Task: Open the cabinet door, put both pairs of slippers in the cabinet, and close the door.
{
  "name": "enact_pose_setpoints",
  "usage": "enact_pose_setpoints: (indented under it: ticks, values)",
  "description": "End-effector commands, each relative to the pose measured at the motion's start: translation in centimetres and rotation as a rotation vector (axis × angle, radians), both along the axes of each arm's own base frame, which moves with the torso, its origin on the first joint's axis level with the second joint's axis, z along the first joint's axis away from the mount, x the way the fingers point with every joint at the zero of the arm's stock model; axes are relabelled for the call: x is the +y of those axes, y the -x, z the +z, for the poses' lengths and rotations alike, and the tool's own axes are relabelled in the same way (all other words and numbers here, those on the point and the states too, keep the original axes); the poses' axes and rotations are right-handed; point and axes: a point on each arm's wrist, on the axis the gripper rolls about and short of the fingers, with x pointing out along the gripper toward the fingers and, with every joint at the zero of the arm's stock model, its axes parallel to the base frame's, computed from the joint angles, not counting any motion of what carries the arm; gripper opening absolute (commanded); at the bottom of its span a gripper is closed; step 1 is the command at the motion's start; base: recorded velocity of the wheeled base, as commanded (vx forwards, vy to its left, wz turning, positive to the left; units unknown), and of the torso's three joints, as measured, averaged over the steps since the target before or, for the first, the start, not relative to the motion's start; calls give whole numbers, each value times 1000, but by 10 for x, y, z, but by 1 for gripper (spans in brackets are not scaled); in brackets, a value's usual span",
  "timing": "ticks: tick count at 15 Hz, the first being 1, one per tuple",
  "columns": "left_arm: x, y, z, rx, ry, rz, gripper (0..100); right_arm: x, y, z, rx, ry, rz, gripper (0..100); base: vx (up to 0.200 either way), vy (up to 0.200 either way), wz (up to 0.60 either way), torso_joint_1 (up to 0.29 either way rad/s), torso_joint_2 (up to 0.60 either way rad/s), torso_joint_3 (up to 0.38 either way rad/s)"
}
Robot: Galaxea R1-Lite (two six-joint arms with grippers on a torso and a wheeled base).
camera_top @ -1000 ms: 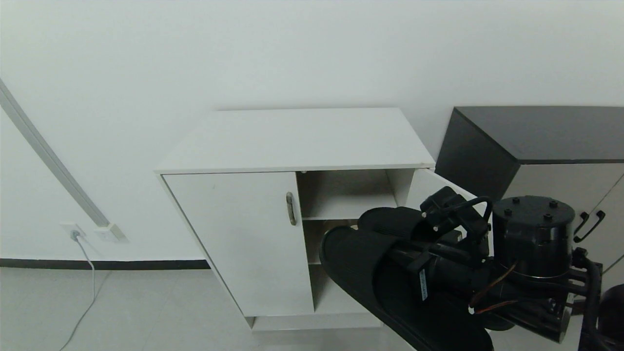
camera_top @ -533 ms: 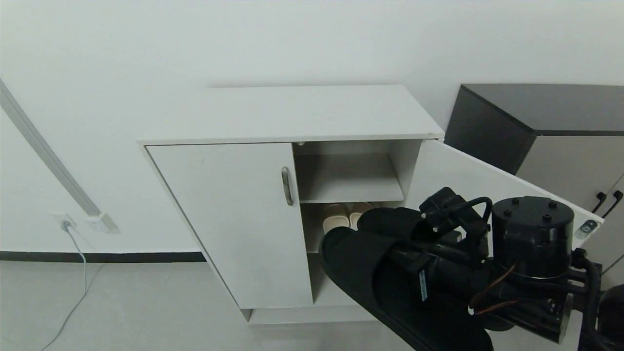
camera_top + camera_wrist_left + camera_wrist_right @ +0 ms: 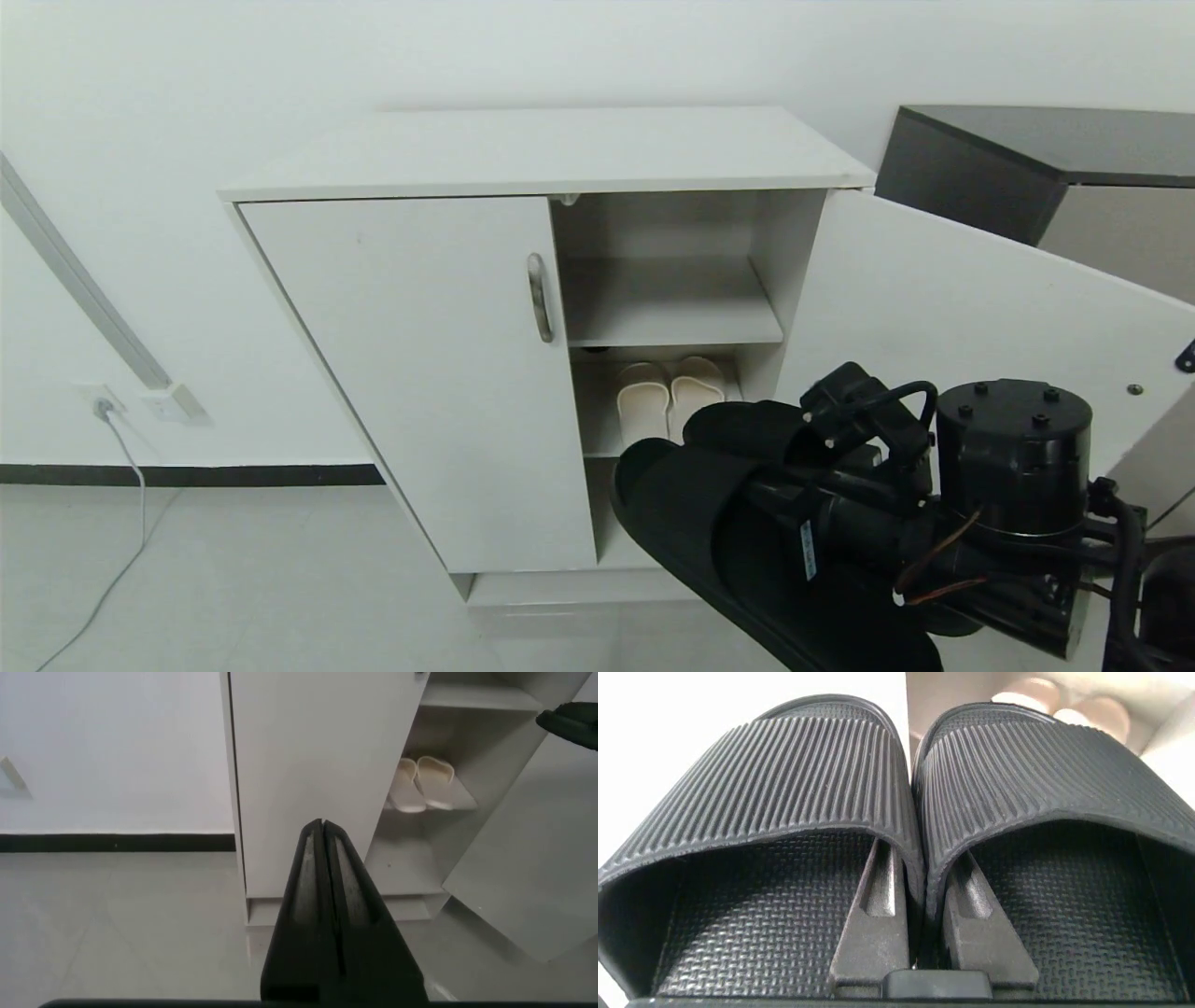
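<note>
Your right claw [image 3: 923,896] is clamped on the pair of black slippers [image 3: 709,509], one finger under each ribbed strap, above the pebbled rubber footbeds. At their 11 o'clock, smooth cream slippers [image 3: 670,397] sit on the middle shelf of the white laminate cabinet [image 3: 551,149]. Its right door [image 3: 952,308] stands open at the slippers' 1 o'clock; the left door [image 3: 411,373] is shut. Your left claw [image 3: 323,835] is pressed closed, empty.
</note>
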Motion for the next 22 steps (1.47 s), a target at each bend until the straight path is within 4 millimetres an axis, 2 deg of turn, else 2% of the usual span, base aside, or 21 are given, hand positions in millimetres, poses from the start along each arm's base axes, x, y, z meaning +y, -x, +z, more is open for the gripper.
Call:
enact_pose_setpoints:
  ticks: [1,8,12,14,16,17,20,22]
  values:
    - [0,0,0,1,0,0,0,0,1,-2,6,6,3,0,0,0,0,-105,447,339]
    - [0,0,0,1,2,0,0,2,1,-2,-17,-4,2,0,0,0,0,-57,445,383]
    - [0,0,0,1,3,0,0,9,-3,-11,-10,21,12,0,0,0,0,-4,124,128]
    - [0,0,0,1,2,0,0,42,-12,-15,-39,36,-138,0,0,0,0,0,0,0]
    - [0,0,0,1,2,-2,0,63,-30,-14,-20,17,-298,0,0,0,0,0,0,0]
    - [0,0,0,1,2,0,0,78,-40,-6,-9,1,-374,0,0,0,0,0,0,0]
    - [0,0,0,1,2,0,0,96,-50,36,-55,-42,-533,0,0,0,0,0,0,0]
    - [0,0,0,1,2,0,0,105,-57,55,-86,-61,-600,0,0,0,0,0,0,0]
